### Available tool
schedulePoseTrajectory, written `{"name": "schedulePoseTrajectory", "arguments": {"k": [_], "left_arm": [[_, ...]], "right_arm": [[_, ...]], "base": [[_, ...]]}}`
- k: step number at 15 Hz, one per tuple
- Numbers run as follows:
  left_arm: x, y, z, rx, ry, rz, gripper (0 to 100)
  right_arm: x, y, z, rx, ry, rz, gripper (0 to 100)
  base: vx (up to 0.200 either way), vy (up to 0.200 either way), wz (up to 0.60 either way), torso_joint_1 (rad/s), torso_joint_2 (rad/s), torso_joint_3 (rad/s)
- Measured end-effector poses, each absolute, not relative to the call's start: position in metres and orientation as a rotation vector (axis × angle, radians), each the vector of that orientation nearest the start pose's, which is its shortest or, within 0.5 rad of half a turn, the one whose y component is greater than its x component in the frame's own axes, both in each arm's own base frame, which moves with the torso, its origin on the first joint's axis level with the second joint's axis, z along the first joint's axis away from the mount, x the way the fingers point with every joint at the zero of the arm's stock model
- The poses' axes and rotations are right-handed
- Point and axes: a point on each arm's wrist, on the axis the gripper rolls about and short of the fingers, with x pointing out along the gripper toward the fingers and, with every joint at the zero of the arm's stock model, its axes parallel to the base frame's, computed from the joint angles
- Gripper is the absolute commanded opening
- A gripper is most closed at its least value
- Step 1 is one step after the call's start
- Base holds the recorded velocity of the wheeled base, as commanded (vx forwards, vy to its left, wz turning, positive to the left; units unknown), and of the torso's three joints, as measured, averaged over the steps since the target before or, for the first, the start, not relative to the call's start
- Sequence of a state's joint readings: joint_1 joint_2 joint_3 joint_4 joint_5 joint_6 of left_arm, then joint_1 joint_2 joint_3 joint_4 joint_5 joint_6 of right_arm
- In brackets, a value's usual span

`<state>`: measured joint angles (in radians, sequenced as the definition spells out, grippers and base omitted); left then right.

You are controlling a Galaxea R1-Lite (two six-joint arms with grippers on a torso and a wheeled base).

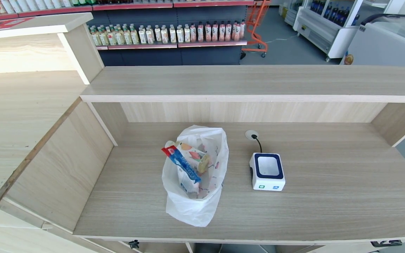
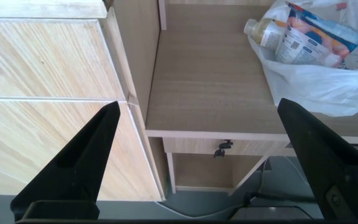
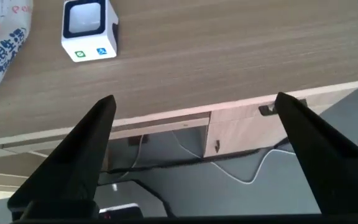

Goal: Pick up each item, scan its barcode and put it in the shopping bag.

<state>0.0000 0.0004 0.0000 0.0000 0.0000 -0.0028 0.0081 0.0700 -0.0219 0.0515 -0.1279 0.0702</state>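
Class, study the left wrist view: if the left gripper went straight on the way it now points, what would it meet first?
Probably the wooden counter near its front edge, beside the shopping bag. The open left gripper has nothing nearer between its fingers. Depth is unclear.

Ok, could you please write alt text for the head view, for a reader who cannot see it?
A white plastic shopping bag stands open on a wooden counter, holding packaged items, among them a blue and red packet. To its right sits a white barcode scanner, its cable running to a hole in the counter behind it.
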Motion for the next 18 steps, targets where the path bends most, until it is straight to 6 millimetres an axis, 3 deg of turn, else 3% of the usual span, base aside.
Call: {"name": "schedulePoseTrajectory", "arguments": {"k": [9,18], "left_arm": [[-0.0228,0.0,0.0755,-0.003,0.0,0.0,100],[-0.0228,0.0,0.0755,0.002,0.0,0.0,100]], "right_arm": [[-0.0243,-0.003,0.0734,0.073,0.032,-0.124,0],[-0.0244,-0.003,0.073,0.069,0.035,-0.124,0]], "base": [[0.0,0.0,0.0,0.0,0.0,0.0],[0.0,-0.2,0.0,0.008,0.01,0.001]]}}
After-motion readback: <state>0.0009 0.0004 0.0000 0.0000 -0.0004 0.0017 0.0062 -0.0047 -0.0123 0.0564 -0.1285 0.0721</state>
